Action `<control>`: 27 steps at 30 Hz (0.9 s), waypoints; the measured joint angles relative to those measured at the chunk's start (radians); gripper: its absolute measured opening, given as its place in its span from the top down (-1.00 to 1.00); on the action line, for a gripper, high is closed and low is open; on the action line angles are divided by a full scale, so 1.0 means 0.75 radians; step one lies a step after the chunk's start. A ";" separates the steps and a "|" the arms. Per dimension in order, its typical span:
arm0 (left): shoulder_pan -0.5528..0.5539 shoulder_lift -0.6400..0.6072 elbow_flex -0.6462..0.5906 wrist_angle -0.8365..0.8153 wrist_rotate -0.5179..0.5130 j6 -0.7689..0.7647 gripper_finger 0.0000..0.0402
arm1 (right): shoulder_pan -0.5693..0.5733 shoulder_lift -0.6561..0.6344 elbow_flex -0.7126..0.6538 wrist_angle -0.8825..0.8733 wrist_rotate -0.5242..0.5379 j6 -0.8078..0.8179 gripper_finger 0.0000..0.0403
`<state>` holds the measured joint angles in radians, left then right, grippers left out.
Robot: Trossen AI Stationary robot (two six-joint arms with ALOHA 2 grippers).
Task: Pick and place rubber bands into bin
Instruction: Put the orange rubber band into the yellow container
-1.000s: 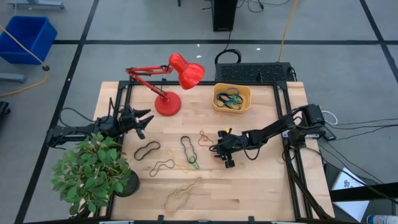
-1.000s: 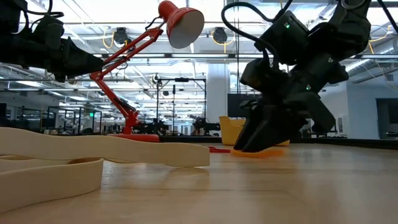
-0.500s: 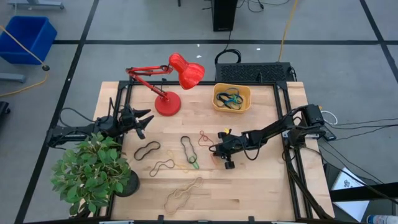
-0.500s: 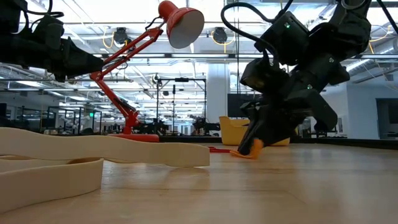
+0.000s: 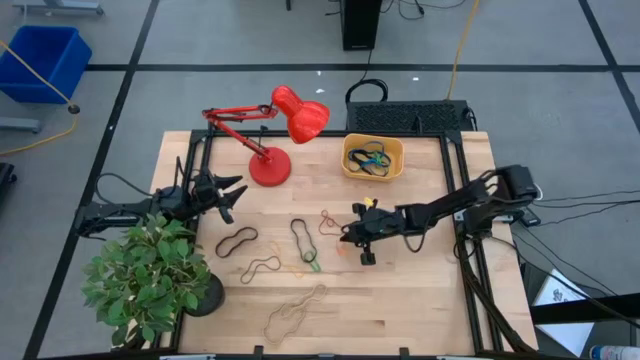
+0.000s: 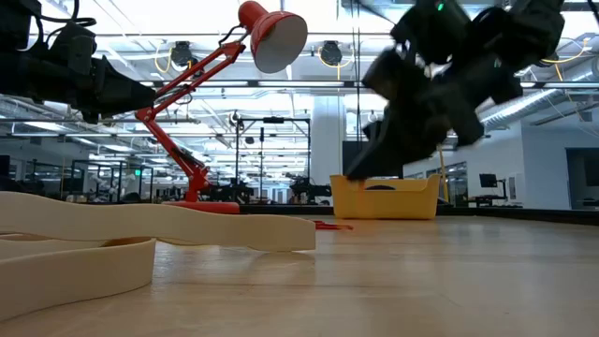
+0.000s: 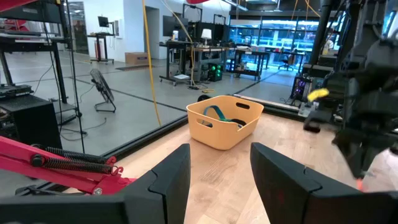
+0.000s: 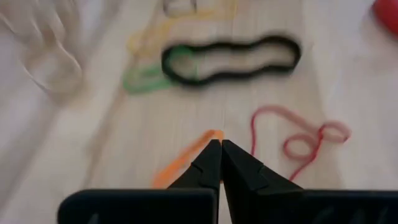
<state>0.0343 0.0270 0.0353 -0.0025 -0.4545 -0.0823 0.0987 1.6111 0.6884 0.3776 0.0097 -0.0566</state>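
From above, the wooden surface [image 5: 400, 300] holds a red lamp [image 5: 275, 135], a green plant [image 5: 150, 280] in a dark pot, and the little orange-yellow bin [image 5: 373, 157] near the far edge, with a few rubber bands already inside it. More rubber bands lie loose in the middle of the surface: a black loop [image 5: 237, 241], another black one [image 5: 300, 236] with a green band [image 5: 312, 263] at its end, a thin red one [image 5: 328, 220], and tan ones [image 5: 293, 313] near the front edge. The right tool [image 5: 348, 238] sits just beside the red band, with its two fingers pressed together on an orange band [image 5: 340, 246]. The left tool [image 5: 236, 190] waits near the lamp's base, with its fingers apart and nothing between them. From the low view, the right tool [image 6: 360, 168] hangs above the surface in front of the bin [image 6: 384, 197], and a wide tan band [image 6: 140, 229] lies close to the camera. In the left wrist view, the left tool's fingers [image 7: 165, 183] stand apart, and the bin [image 7: 224, 120] sits well ahead with dark and blue bands in it. In the right wrist view, the right tool [image 8: 221, 148] is pinched shut on the tip of the orange band [image 8: 183, 158], with the red band [image 8: 298, 134], the black one [image 8: 233, 56] and the green one [image 8: 143, 78] lying on the wood beyond.
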 joint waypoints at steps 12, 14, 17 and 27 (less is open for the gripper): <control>0.000 0.000 0.000 0.001 0.000 0.000 0.14 | -0.094 -0.543 0.001 0.035 0.370 -0.129 1.00; 0.000 0.000 0.000 0.001 0.000 0.000 0.14 | -0.111 -0.618 0.001 0.063 0.438 -0.179 1.00; 0.000 0.000 0.000 0.002 0.000 0.000 0.14 | -0.142 -0.708 0.001 0.116 0.481 -0.281 1.00; 0.000 0.000 0.000 0.002 -0.001 0.001 0.14 | -0.390 -0.766 0.002 0.061 0.551 -0.358 1.00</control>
<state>0.0341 0.0273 0.0353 -0.0010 -0.4549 -0.0814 -0.1939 1.0369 0.6901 0.4231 0.4229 -0.3248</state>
